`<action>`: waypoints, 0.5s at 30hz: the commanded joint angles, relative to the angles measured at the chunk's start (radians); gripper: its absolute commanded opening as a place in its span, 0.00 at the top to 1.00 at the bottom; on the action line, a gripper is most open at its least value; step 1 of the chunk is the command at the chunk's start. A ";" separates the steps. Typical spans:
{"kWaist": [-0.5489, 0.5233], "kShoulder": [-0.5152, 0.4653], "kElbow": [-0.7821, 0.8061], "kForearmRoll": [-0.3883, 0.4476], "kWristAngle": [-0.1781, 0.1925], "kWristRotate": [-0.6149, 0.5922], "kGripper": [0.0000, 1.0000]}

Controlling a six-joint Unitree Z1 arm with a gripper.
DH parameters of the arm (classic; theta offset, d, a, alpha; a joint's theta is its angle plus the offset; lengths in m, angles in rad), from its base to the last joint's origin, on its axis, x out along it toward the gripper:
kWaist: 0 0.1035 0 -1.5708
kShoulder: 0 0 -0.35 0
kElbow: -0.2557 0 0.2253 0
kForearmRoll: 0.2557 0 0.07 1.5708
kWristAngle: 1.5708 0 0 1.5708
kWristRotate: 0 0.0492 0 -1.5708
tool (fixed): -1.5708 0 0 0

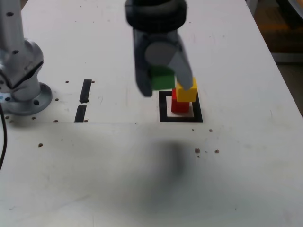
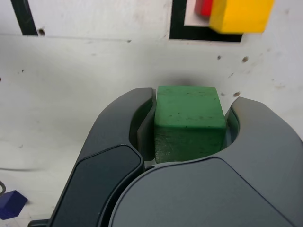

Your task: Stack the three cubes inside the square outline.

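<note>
Gripper [image 2: 189,130] above the white tabletop [image 1: 142,179], jaws clamped on the green cube [image 2: 188,123], yellow cube [image 1: 187,91] atop red cube [image 1: 179,104] inside the square outline [image 1: 163,111]

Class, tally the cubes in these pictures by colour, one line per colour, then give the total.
Red cube: 1
Yellow cube: 1
Green cube: 1
Blue cube: 1
Total: 4 cubes

Two short black bar marks [image 1: 84,100] lie end to end on the white table [image 1: 142,179], with scattered dark specks [image 1: 207,152]
</note>
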 commanded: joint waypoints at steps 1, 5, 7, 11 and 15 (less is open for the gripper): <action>0.028 0.005 -0.013 -0.001 -0.001 0.027 0.75; 0.079 0.015 -0.023 -0.004 -0.002 0.075 0.75; 0.100 0.023 -0.025 -0.007 -0.001 0.093 0.75; 0.136 0.044 -0.029 -0.017 -0.004 0.126 0.75; 0.166 0.073 -0.045 -0.027 -0.010 0.162 0.75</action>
